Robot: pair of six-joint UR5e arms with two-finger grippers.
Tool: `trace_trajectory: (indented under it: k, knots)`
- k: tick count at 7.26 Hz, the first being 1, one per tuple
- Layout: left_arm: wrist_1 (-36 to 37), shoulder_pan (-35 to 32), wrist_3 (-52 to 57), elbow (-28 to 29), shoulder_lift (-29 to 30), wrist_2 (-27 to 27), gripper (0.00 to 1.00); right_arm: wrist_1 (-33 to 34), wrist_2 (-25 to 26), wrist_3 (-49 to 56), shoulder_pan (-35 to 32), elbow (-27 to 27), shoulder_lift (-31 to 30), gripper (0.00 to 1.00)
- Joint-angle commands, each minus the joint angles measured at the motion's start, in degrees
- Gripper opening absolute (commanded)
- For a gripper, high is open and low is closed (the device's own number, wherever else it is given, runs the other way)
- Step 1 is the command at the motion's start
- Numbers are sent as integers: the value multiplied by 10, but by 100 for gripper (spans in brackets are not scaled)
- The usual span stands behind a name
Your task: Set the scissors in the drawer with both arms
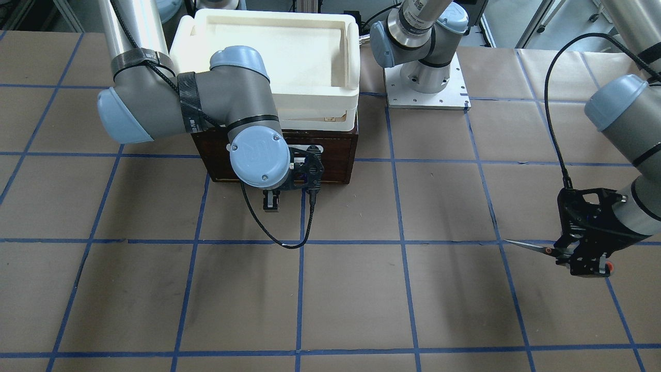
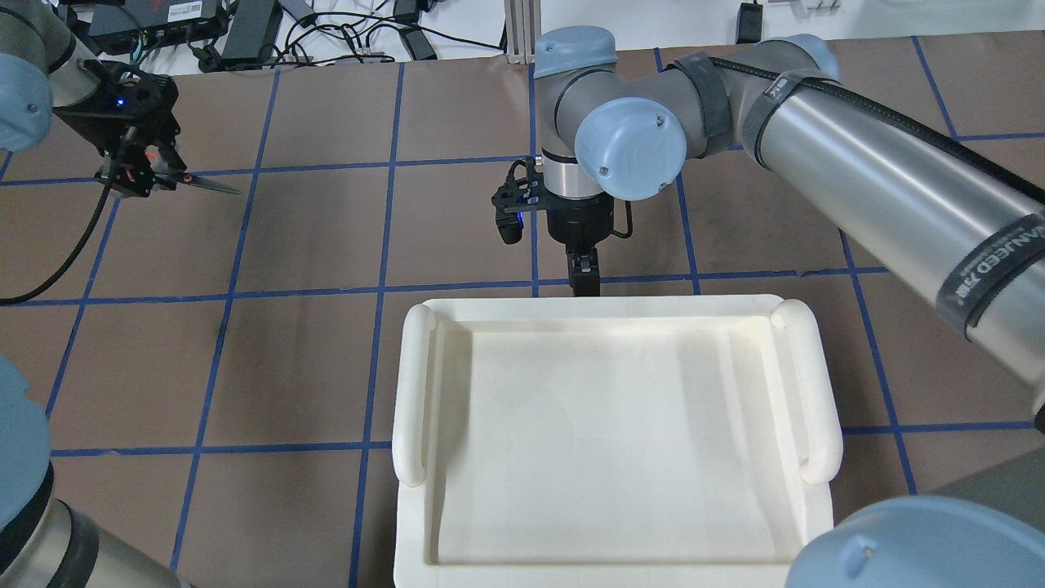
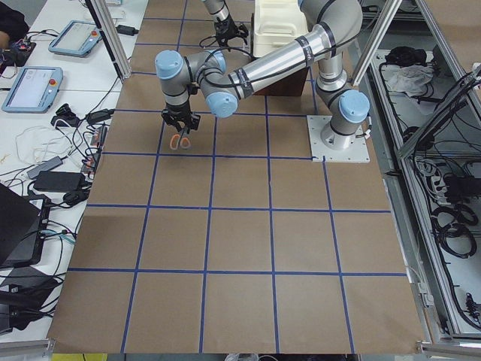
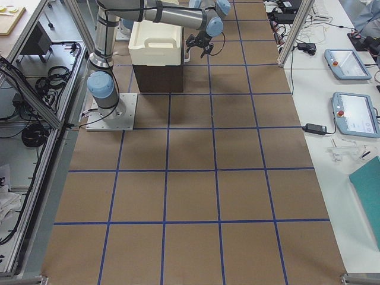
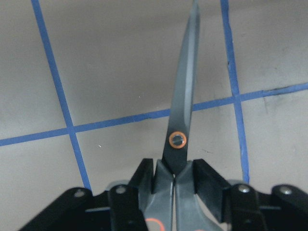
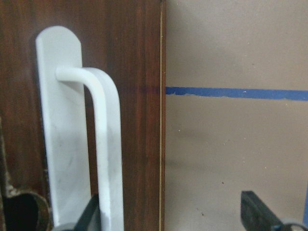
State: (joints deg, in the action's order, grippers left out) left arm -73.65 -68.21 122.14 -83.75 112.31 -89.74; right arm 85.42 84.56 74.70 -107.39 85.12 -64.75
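Left hand (image 5: 174, 177) clamps closed silver-grey scissors (image 5: 186, 96) with an orange pivot ring.

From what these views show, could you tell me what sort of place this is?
Probably a robotics lab workcell: a left arm and right arm at a table gridded with blue tape, teach pendants on the side benches.

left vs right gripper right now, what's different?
Grip: the black two-finger left gripper is shut on the silver-grey scissors near their orange-ringed pivot; the black right gripper is open and holds nothing.
Place: the left gripper hangs over brown table paper, far from the dark brown wooden drawer; the right gripper is at that drawer's front, beside its white bar handle.
Shared: both are black and two-fingered.
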Motion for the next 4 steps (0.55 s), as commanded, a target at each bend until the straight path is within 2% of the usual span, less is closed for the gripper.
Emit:
trace_trajectory:
  k: [1,4]
  knots:
    - [-12,0,-1,-5,-5,-3,0,3,1,1,0,0,1,100]
    - [-27,1,-1,-5,-7,-3,0,4,2,7,2,-4,3,100]
